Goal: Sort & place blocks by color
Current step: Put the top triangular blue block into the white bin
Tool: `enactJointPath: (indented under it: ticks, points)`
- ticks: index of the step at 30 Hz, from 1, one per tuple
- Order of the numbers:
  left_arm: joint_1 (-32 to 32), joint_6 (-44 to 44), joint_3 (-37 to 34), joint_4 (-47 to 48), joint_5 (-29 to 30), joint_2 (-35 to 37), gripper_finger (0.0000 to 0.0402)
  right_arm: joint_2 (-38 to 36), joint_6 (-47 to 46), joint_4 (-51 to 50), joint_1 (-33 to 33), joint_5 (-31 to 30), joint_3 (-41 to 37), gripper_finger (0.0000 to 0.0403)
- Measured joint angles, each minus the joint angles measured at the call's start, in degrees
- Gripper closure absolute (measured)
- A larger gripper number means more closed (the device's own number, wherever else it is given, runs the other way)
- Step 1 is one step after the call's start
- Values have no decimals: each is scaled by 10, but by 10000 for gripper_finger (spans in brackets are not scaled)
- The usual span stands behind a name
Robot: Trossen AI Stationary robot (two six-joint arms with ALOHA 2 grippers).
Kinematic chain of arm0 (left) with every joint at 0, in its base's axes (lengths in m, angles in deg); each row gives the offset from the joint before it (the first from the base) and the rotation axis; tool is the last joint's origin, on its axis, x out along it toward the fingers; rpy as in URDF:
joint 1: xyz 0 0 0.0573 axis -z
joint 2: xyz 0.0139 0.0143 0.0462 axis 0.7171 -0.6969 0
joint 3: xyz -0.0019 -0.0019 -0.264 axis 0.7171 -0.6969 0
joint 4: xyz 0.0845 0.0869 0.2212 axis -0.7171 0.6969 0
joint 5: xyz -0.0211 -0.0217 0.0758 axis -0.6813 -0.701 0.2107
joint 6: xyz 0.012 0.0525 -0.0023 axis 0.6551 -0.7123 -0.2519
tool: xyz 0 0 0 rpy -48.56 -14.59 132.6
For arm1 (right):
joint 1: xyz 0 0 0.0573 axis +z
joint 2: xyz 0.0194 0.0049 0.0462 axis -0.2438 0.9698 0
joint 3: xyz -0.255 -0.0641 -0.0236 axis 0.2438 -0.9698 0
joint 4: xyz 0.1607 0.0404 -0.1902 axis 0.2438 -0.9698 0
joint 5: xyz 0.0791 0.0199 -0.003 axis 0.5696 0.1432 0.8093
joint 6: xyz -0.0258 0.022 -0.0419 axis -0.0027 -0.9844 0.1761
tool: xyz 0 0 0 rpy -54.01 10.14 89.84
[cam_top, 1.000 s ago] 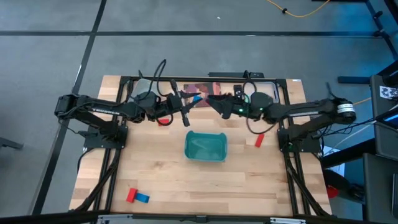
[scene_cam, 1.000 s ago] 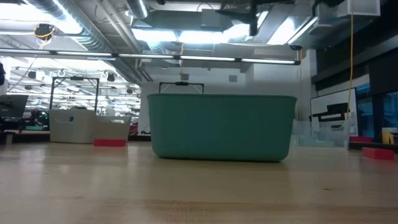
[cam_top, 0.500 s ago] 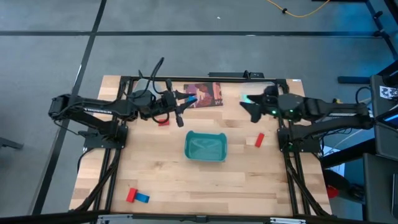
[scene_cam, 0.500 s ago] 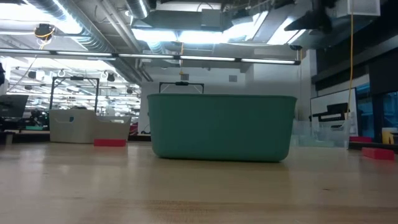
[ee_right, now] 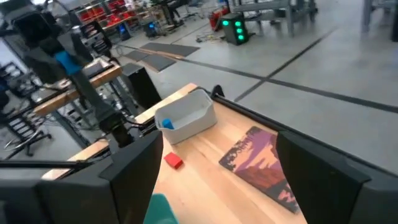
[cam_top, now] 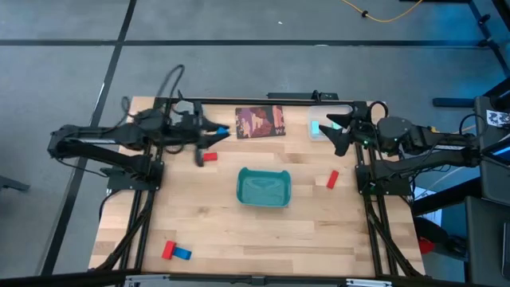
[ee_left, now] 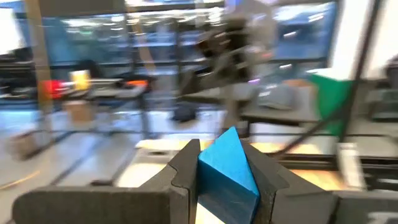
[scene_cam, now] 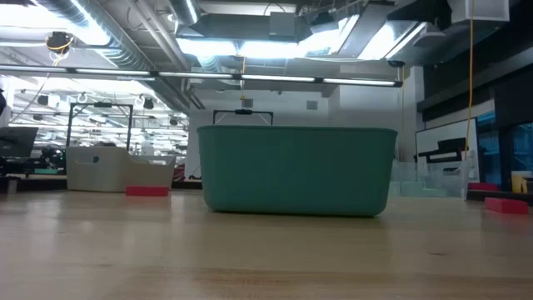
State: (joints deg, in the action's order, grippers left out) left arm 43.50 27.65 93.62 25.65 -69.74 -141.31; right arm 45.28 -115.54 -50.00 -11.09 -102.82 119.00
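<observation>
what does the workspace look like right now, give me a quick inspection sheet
surface: wooden table, bare across most of the near half
job's things: red block near the left gripper; red block right of the teal tray; red and blue pair at the near left corner; light cyan block by the right gripper; blue block held in the left gripper
clutter: printed card at the far edge
grippers: left gripper shut on the blue block; right gripper open, holding nothing
cables: black cable loop above the left arm; yellow cable on the floor
surroundings: grey floor, workshop room behind
</observation>
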Motion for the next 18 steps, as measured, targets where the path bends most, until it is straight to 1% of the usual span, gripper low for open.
enactJointPath:
  ticks: [4, 7, 12, 15, 16, 18]
  points:
    - [-16, 45, 0, 62, -85, 57, 327, 7, 32, 20, -2, 38, -1, 86]
    - [-21, 60, 0, 78, -100, 84, 327, 9, 48, 47, -2, 62, -1, 86]
    - [-21, 57, 0, 79, -92, 108, 327, 10, 53, 68, -2, 64, -1, 86]
    - [-20, 56, 0, 82, -83, 108, 327, 10, 50, 68, -2, 64, -1, 86]
    - [-20, 57, 0, 85, -67, 108, 327, 10, 50, 68, -2, 64, -1, 86]
    - [-20, 74, 0, 93, -6, 108, 327, 10, 49, 68, -2, 64, -1, 86]
